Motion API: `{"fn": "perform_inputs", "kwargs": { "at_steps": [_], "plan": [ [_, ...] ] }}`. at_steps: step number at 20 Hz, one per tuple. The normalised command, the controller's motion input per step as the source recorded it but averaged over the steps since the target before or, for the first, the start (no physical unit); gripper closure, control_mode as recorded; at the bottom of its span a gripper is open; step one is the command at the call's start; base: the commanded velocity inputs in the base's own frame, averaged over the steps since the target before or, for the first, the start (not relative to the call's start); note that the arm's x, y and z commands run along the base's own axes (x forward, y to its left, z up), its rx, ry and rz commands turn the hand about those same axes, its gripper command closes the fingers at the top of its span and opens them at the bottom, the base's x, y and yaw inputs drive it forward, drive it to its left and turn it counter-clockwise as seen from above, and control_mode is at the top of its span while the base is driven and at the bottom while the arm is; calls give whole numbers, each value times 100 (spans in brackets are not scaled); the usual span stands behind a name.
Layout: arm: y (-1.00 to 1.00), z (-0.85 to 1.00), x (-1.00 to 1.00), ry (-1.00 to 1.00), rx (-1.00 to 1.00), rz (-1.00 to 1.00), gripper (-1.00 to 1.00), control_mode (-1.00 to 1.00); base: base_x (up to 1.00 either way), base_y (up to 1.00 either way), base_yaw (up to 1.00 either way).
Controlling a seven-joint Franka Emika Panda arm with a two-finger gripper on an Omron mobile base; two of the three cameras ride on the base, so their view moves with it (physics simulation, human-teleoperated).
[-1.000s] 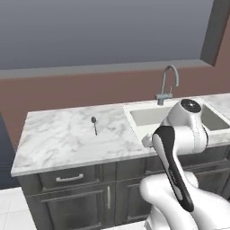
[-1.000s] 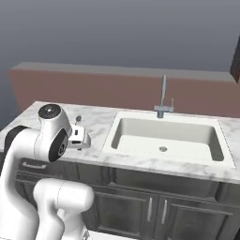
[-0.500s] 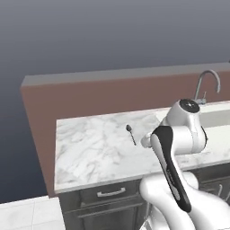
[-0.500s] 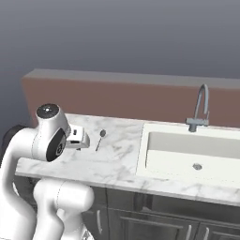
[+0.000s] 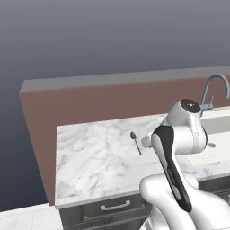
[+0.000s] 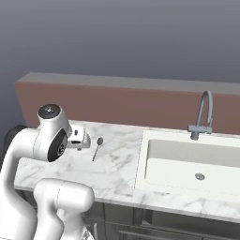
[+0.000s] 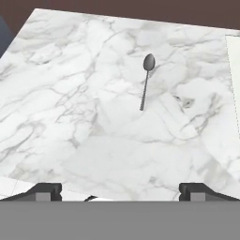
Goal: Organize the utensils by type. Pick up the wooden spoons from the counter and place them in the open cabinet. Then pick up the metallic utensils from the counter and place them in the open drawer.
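Marble counter (image 7: pixel 70 108) lies bare around one metal spoon (image 7: pixel 146 80), sink (image 6: pixel 187 161) beside, gripper (image 7: pixel 120 190) spread wide above.

White marble counter (image 5: pixel 94 166) carries one slim dark metal spoon (image 7: pixel 146 80), left of the sink (image 6: pixel 187 164)

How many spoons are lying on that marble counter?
1: a dark metal spoon on the counter, left of the sink. The arm may hide others.
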Motion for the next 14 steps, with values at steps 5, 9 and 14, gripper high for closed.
{"fn": "perform_inputs", "kwargs": {
  "at_steps": [5,9,14],
  "plan": [
    [0,-10,16,0,-2,0,-100,-100,8,4,0],
    [0,-14,76,1,0,0,-100,-100,0,0,0],
    [-2,-15,82,2,3,0,-100,-100,0,0,0]
  ]
}}
